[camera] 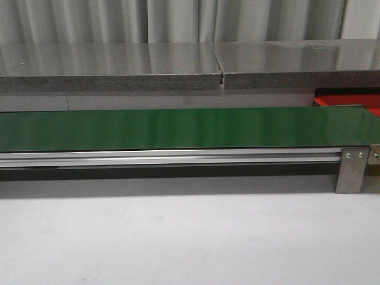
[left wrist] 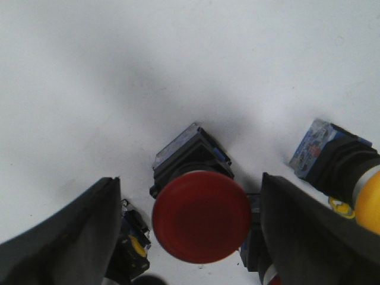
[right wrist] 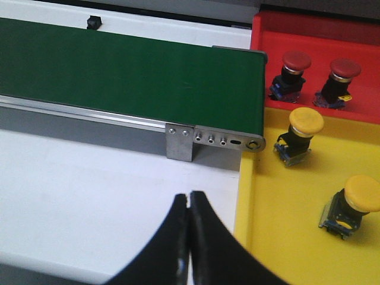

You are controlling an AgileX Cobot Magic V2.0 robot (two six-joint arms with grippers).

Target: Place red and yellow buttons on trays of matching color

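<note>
In the left wrist view my left gripper [left wrist: 190,181] is open, its jaws standing on either side of a red button [left wrist: 200,217] that sits cap-up on the white table, with a small gap on each side. My right gripper [right wrist: 189,196] is shut on nothing over the white table, beside the yellow tray [right wrist: 279,208]. That tray holds two yellow buttons [right wrist: 306,122] [right wrist: 362,194]. The red tray [right wrist: 314,29] behind it holds two red buttons [right wrist: 295,61] [right wrist: 344,69]. Only a corner of the red tray [camera: 347,101] shows in the front view, and neither gripper appears there.
Around the left gripper lie more buttons: a yellow one [left wrist: 368,199] standing cap-up and a small yellow-marked one [left wrist: 133,243] by the other finger. The long green belt [camera: 178,127] on its metal frame [right wrist: 179,142] crosses the table and ends at the trays.
</note>
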